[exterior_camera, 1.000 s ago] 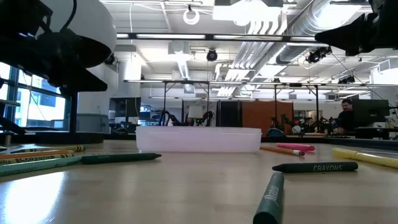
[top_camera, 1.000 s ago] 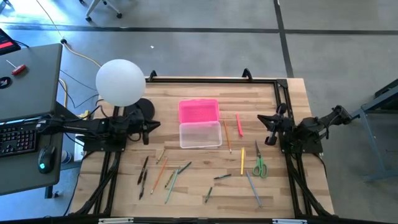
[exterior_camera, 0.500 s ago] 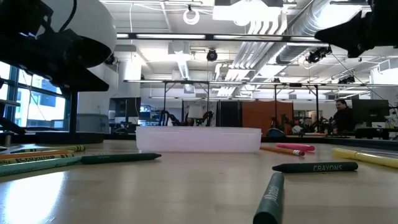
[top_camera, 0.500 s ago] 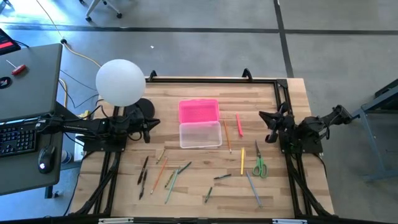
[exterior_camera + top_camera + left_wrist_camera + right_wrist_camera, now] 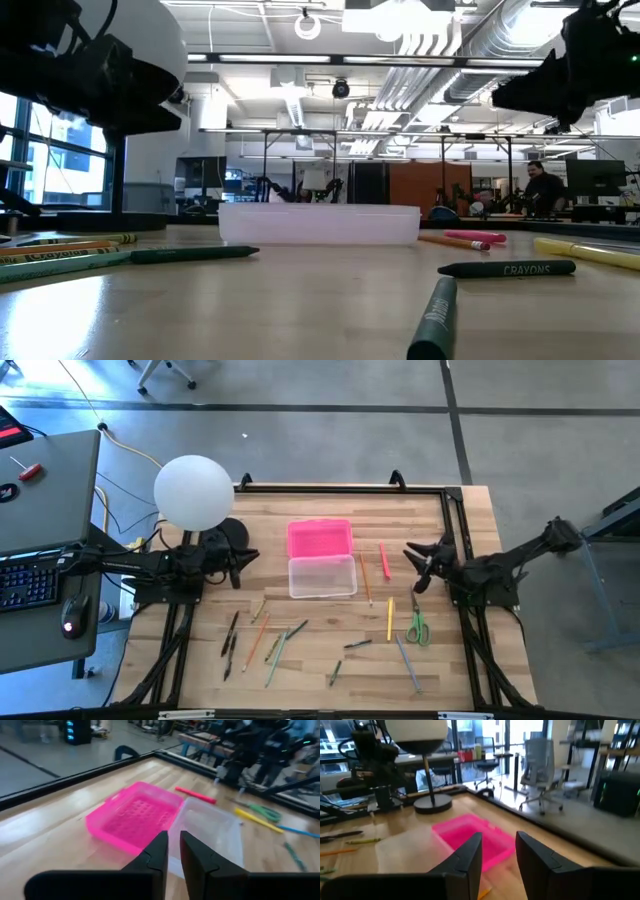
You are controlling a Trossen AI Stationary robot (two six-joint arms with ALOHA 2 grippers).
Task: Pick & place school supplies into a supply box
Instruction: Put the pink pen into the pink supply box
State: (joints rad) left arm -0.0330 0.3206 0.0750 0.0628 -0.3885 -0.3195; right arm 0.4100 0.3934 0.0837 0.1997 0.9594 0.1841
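The supply box (image 5: 322, 576) is a clear tray lying flat mid-table, with its pink lid (image 5: 320, 538) lying open behind it. The school supplies lie loose on the wood. Several pencils and pens (image 5: 262, 638) are near left of the box. An orange pencil (image 5: 365, 578), a red pen (image 5: 384, 560), a yellow pencil (image 5: 390, 618) and green-handled scissors (image 5: 417, 627) lie to its right. My left gripper (image 5: 250, 556) hovers left of the box, its fingers (image 5: 160, 851) a narrow gap apart with nothing between them. My right gripper (image 5: 410, 565) hovers open over the red pen's right side, holding nothing (image 5: 498, 850).
A white globe lamp (image 5: 194, 492) stands on its dark base (image 5: 232, 532) at the far left corner. A black rail (image 5: 340, 487) runs along the far edge. Green crayons (image 5: 505, 268) lie near the front. A side desk with a keyboard (image 5: 30, 575) is left of the table.
My right gripper has moved toward the table's left edge, closer to the supply box and the red pen, and has come a little lower. The box and the supplies lie where they were.
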